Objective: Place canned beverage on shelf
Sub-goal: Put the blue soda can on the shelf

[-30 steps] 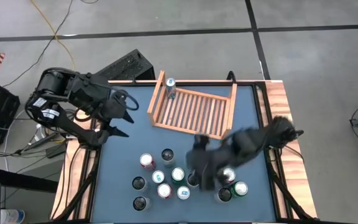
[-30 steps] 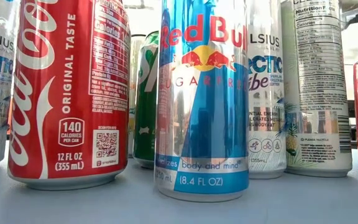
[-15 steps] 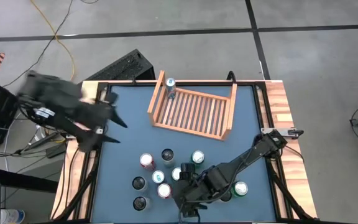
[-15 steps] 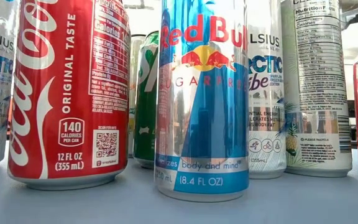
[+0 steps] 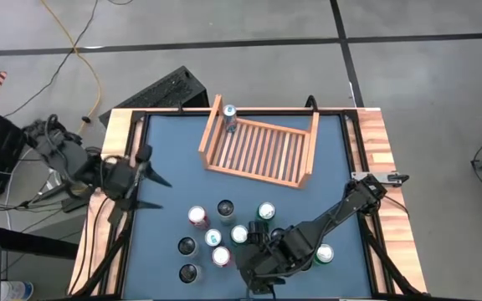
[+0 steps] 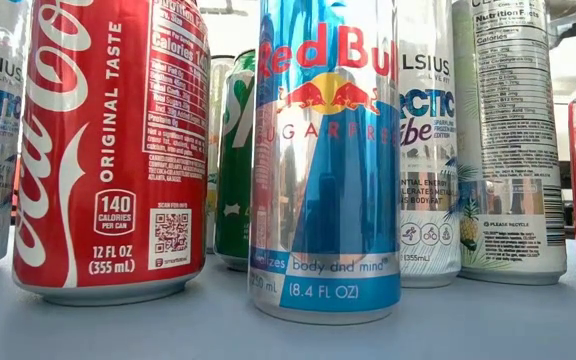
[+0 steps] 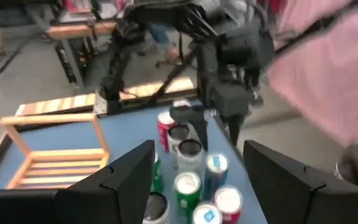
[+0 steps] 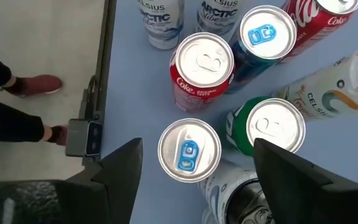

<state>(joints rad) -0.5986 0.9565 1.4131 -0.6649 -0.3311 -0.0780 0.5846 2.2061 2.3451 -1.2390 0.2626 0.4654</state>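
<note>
L gripper is waiting at the table's left edge, fingers spread, holding nothing. Shelf is sitting at the far middle w/ one can already in its far-left corner. R gripper is hovering over the near can cluster, jaws spread and empty; it should centre over one can, descending straight to avoid nudging neighbours.
</note>
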